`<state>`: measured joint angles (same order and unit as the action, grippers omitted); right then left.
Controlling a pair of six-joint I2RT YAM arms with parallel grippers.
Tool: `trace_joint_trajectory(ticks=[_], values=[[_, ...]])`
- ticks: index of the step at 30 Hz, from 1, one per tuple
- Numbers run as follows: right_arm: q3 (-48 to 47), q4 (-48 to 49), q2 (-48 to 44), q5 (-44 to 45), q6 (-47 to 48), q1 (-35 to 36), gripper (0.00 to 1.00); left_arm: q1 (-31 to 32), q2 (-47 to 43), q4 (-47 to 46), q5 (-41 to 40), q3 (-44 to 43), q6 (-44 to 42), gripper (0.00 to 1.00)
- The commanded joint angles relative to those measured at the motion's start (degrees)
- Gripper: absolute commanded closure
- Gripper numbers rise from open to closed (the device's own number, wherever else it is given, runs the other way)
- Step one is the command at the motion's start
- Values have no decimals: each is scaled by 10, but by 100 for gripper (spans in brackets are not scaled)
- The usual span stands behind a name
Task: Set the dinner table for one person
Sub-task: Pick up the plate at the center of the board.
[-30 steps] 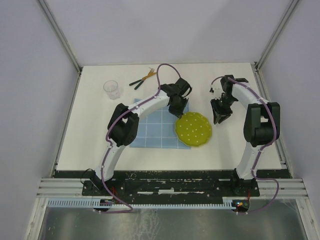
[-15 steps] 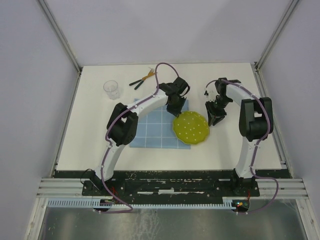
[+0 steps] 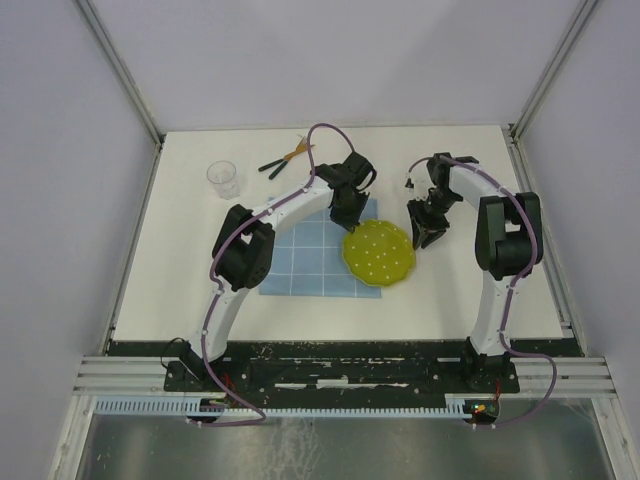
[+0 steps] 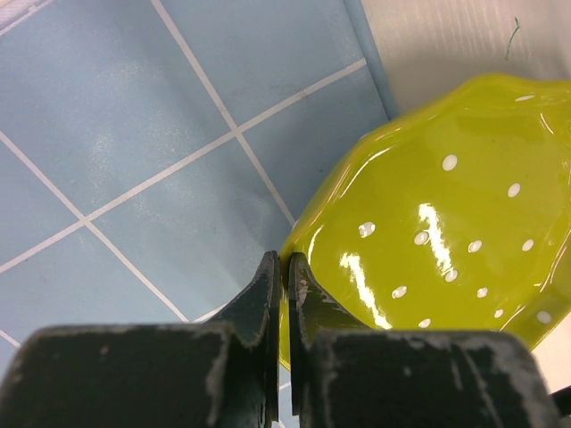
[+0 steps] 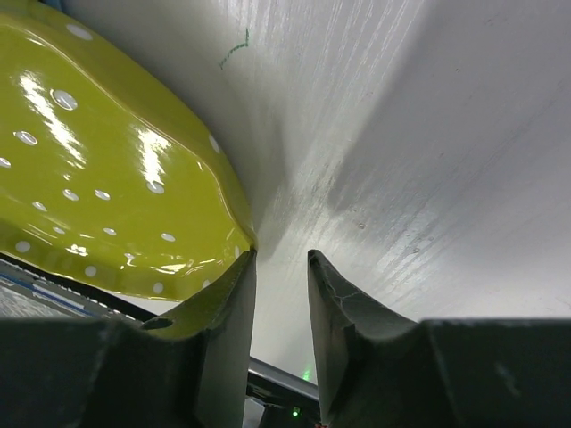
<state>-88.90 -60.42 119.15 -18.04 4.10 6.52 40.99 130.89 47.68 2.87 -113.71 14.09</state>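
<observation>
A yellow-green plate with white dots (image 3: 379,252) lies half on the light-blue gridded cloth (image 3: 305,255) and half on the off-white dinner table (image 3: 180,280). My left gripper (image 3: 347,224) is shut on the plate's far left rim; the left wrist view shows both jaws pinching the plate (image 4: 446,223) at its rim over the cloth (image 4: 134,134). My right gripper (image 3: 428,236) stands open at the plate's right edge. In the right wrist view its left finger (image 5: 227,294) touches the plate's (image 5: 89,178) rim, and only bare table (image 5: 401,134) lies between the jaws.
A clear glass (image 3: 223,179) stands at the back left of the table. Dark-handled cutlery (image 3: 285,157) lies near the back edge, behind the left arm. Grey walls close in the table on three sides.
The plate has slid left and slightly back, further onto the cloth, with the left gripper still on its rim. The right gripper has followed it leftward at its right edge.
</observation>
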Motion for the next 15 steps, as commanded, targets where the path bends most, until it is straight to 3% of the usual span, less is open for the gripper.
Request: trace_joint_trajectory(ticks=[1, 10, 15], values=[[-16, 28, -1, -47, -8, 11, 62, 7, -15, -16, 12, -21, -25, 97], [-11, 31, 8, -54, -9, 32, 63, 6, -12, -16, 15, -24, -21, 97], [-11, 34, 30, -50, -5, 40, 84, 7, -10, -15, 10, -29, -25, 97]])
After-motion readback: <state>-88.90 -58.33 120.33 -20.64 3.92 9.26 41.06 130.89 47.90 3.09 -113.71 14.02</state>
